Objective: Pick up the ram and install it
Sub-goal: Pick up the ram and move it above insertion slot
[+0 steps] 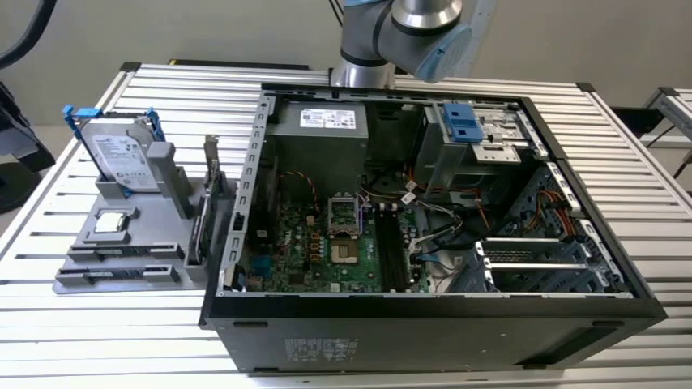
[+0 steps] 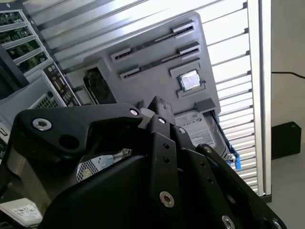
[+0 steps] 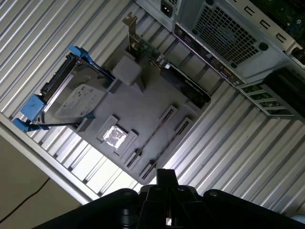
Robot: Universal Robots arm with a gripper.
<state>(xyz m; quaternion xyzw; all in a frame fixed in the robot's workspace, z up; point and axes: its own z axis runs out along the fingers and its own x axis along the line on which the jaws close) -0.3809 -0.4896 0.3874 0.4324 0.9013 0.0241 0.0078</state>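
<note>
The ram stands on edge as a thin dark strip between slot blocks of the grey holder, still uninstalled. In both wrist views it lies well apart from the fingers, untouched. The fingers are drawn together at the tips with nothing between them. The hard drive stands at the holder's far end. The holder rests on the bench just beside the open computer case, on the exterior view's left. The arm rises behind the case.
</note>
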